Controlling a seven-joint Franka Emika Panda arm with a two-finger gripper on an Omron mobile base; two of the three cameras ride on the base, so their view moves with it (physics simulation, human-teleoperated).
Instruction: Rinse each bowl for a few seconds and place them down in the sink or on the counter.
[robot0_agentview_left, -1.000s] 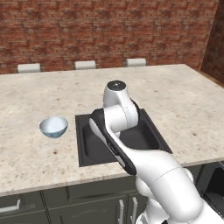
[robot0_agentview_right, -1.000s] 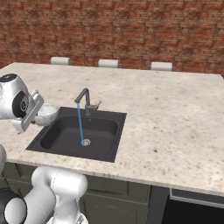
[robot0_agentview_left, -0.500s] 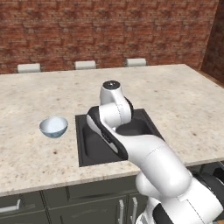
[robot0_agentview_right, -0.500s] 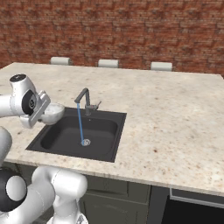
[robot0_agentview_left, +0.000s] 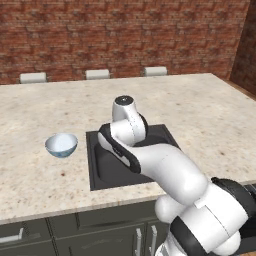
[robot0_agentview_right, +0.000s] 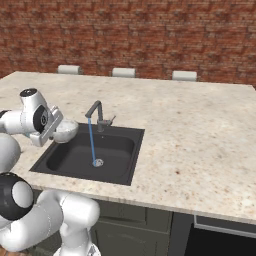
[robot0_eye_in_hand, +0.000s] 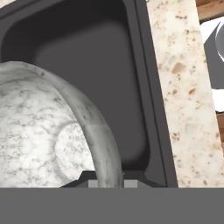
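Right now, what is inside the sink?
A thin stream of water runs from the faucet onto the drain. In the left view, the near right corner of the sink is hidden behind the arm.

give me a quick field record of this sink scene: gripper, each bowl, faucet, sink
gripper: gripper shut on the rim of the speckled bowl
speckled bowl: speckled bowl held over the left edge of the sink, to the left of the water stream
blue bowl: blue bowl upright on the counter, left of the sink, untouched
faucet: faucet running, water falling onto the drain
sink: sink black basin
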